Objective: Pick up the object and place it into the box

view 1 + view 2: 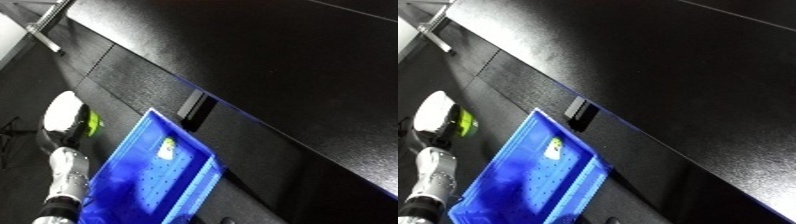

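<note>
The camera view is strongly tilted. The wide matte black counter (293, 55) fills the upper and right part of both eye views, its long edge running diagonally from upper left to lower right. A small dark rectangular slot (191, 105) sits in the counter's front face, just above the far corner of the bin.

The bright blue rectangular plastic bin (147, 175) lies below that edge, in the lower centre of the view. Its floor shows a pattern of small dots.

One white and silver forearm (67, 175) enters from the lower left edge and rises along the left side of the bin. At its upper end is a rounded white part with a yellow-green patch (91, 123) beside it. The robot hand itself cannot be made out, so its fingers cannot be judged. Of the other robot hand, only a dark fingertip appears at the bottom edge of both views, right of the bin.

The small pale yellow-green object (167, 147) rests on the bin floor, inside the bin near its far wall.
</note>
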`<state>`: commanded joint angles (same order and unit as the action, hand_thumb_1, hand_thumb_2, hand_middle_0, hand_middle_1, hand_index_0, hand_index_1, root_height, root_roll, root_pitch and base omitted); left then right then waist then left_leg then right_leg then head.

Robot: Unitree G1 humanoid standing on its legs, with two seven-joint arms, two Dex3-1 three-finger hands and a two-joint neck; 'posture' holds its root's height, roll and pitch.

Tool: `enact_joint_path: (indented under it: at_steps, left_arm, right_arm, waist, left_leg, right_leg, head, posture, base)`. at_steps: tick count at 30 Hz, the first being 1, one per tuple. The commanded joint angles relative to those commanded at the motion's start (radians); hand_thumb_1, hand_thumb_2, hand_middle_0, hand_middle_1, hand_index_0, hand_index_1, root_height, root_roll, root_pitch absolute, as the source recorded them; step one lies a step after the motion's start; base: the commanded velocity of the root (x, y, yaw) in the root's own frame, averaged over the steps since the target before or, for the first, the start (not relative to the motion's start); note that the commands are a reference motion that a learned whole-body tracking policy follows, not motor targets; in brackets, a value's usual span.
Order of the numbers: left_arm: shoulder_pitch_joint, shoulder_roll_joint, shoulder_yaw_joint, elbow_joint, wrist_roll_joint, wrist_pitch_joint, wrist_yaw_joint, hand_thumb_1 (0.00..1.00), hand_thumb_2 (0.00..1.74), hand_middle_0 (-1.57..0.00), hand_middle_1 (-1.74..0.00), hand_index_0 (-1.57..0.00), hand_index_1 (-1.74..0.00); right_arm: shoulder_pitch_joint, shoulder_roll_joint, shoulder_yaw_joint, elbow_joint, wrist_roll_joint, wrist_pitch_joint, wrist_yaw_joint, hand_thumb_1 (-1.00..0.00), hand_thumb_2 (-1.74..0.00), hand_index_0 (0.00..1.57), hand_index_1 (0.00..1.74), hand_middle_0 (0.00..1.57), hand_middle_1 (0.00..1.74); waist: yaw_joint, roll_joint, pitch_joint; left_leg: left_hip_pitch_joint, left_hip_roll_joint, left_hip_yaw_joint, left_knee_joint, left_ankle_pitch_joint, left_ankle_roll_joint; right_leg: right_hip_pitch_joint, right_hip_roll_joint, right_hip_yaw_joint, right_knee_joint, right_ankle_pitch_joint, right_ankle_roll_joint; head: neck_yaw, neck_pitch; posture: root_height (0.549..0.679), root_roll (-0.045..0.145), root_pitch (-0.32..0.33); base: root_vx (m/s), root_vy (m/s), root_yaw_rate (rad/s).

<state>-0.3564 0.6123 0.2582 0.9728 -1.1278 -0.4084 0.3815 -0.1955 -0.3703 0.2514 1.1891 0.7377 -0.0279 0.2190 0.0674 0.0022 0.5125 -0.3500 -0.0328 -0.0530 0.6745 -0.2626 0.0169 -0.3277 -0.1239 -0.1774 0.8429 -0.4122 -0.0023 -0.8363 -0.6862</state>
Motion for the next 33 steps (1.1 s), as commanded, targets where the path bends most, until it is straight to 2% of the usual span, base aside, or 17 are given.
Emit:
enact_joint_path:
  at_steps: [4, 8, 15, 22, 28, 33]
  left_arm:
    - [-0.004, -0.014, 0.007, 0.098, -0.115, 0.049, -0.022, 0.9, 1.57, -1.41, -1.57, -1.41, -1.57]
    - [-0.005, -0.018, 0.012, 0.2, -0.145, 0.079, -0.07, 0.7, 1.22, -1.1, -1.22, -1.1, -1.22]
    - [-0.01, -0.001, 0.021, 0.318, -0.176, 0.11, -0.139, 0.35, 0.61, -0.55, -0.61, -0.55, -0.61]
    - [-0.011, 0.004, 0.017, 0.357, -0.175, 0.115, -0.186, 0.0, 0.0, 0.0, 0.0, 0.0, 0.0]
    - [-0.018, 0.01, 0.006, 0.365, -0.151, 0.113, -0.21, 0.0, 0.0, 0.0, 0.0, 0.0, 0.0]
    - [-0.023, 0.008, -0.004, 0.363, -0.135, 0.104, -0.227, 0.0, 0.0, 0.0, 0.0, 0.0, 0.0]
  right_arm:
    - [-0.004, 0.007, 0.008, 0.005, -0.019, 0.001, -0.001, 0.0, 0.0, 0.0, 0.0, 0.0, 0.0]
    - [-0.007, 0.005, 0.014, 0.011, -0.033, 0.0, 0.006, 0.0, 0.0, 0.0, 0.0, 0.0, 0.0]
    - [-0.006, -0.002, 0.017, 0.018, -0.052, -0.004, 0.024, 0.0, 0.0, 0.0, 0.0, 0.0, 0.0]
    - [0.0, 0.001, 0.02, 0.023, -0.053, -0.011, 0.035, 0.0, 0.0, 0.0, 0.0, 0.0, 0.0]
    - [0.001, 0.003, 0.026, 0.022, -0.043, -0.019, 0.043, 0.0, 0.0, 0.0, 0.0, 0.0, 0.0]
    - [0.001, 0.006, 0.031, 0.017, -0.031, -0.018, 0.038, 0.0, 0.0, 0.0, 0.0, 0.0, 0.0]
  waist:
    - [-0.004, -0.014, 0.002]
    - [-0.015, -0.024, 0.005]
    - [-0.024, -0.042, 0.007]
    - [-0.019, -0.051, 0.007]
    - [-0.012, -0.055, 0.006]
    - [-0.009, -0.056, 0.006]
  left_leg:
    - [0.0, 0.002, -0.002, -0.012, 0.007, -0.0012]
    - [0.001, 0.006, 0.0, -0.022, 0.012, -0.0025]
    - [0.003, 0.014, 0.004, -0.031, 0.011, -0.005]
    - [0.007, 0.015, 0.002, -0.05, 0.017, -0.0092]
    - [0.009, 0.012, -0.002, -0.065, 0.022, -0.0132]
    - [0.013, 0.008, -0.004, -0.071, 0.022, -0.0129]
  right_leg:
    - [0.007, 0.0067, -0.001, -0.01, -0.002, -0.001]
    - [0.01, 0.0118, 0.002, -0.017, -0.004, -0.0025]
    - [0.017, 0.0173, 0.003, -0.032, -0.004, -0.0013]
    - [0.029, 0.0154, -0.005, -0.053, 0.002, 0.0022]
    - [0.035, 0.0138, -0.013, -0.071, 0.008, 0.0044]
    - [0.038, 0.0135, -0.016, -0.079, 0.013, 0.0052]
  head:
    - [-0.047, -0.017]
    - [-0.086, -0.018]
    - [-0.091, -0.017]
    - [-0.07, -0.022]
    - [-0.035, -0.01]
    - [-0.004, -0.003]
  posture:
    - [0.63, 0.048, -0.072]
    - [0.631, 0.047, -0.072]
    - [0.632, 0.045, -0.069]
    - [0.634, 0.042, -0.066]
    - [0.636, 0.04, -0.061]
    - [0.637, 0.039, -0.06]
  base:
    - [0.001, 0.02, 0.043]
    - [-0.001, 0.05, -0.012]
    - [-0.001, 0.038, -0.014]
    - [0.002, 0.009, 0.036]
    - [-0.007, -0.008, 0.037]
    - [-0.008, -0.01, 0.016]
